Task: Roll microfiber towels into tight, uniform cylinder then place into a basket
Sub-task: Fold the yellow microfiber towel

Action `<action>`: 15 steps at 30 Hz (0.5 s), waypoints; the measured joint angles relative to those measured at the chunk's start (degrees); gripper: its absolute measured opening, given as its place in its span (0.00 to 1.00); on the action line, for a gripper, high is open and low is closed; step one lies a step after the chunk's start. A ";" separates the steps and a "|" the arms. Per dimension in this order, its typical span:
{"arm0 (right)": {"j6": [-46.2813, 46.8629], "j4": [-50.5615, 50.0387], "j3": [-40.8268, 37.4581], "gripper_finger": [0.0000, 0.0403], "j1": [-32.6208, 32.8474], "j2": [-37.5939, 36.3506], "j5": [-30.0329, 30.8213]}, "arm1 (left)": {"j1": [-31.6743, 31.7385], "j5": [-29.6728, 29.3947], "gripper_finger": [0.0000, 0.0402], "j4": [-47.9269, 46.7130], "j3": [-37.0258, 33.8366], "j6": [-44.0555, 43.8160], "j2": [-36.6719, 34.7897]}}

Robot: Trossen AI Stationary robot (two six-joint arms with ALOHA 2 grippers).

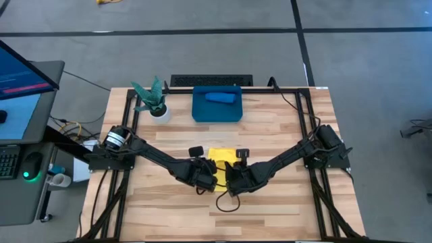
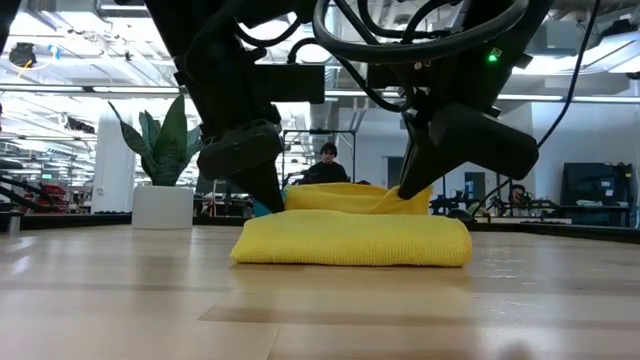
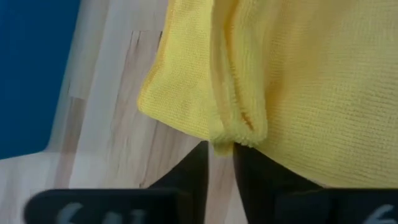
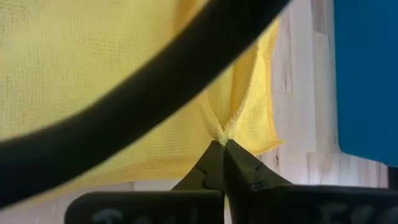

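The yellow towel (image 1: 221, 156) lies folded on the wooden table's middle; it also shows in the low view (image 2: 352, 238). My left gripper (image 3: 220, 149) is shut on the left end of its raised fold. My right gripper (image 4: 221, 142) is shut on the right end of its raised fold. The blue towel (image 1: 220, 97) lies rolled inside the teal-blue basket (image 1: 202, 111) at the table's far middle. My left gripper pinches a bunched fold at the yellow towel's left side (image 3: 231, 134) between its two fingertips, coming slanting down from the left. The pinched part is raised; the rest lies on the table. My right gripper pinches a gathered edge of the yellow towel (image 4: 221, 129) at its fingertips, slanting down from the right. The cloth rises to the fingers in a small peak (image 2: 400, 200); the rest of the towel lies on the table.
A white pot with a green plant (image 1: 155, 104) stands left of the basket. A black cable (image 4: 155, 93) crosses the right wrist view. A monitor and desk (image 1: 20, 88) stand left of the table. A person sits in the room behind (image 2: 325, 165).
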 joint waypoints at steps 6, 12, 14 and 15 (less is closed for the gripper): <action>0.02 -0.08 0.02 0.08 0.00 0.00 -1.82 | 0.06 2.67 0.30 -0.72 0.56 0.74 -0.01; -0.09 -0.06 0.04 0.17 0.00 0.00 -2.21 | -1.15 2.68 0.33 -1.98 3.09 1.60 -0.01; -0.07 -0.10 0.07 0.21 0.00 0.00 -2.10 | -1.79 2.64 0.33 -3.02 3.59 1.47 -0.01; -0.08 -0.38 0.09 0.23 0.02 0.00 -2.14 | -2.11 2.53 0.33 -3.63 3.70 1.27 -0.01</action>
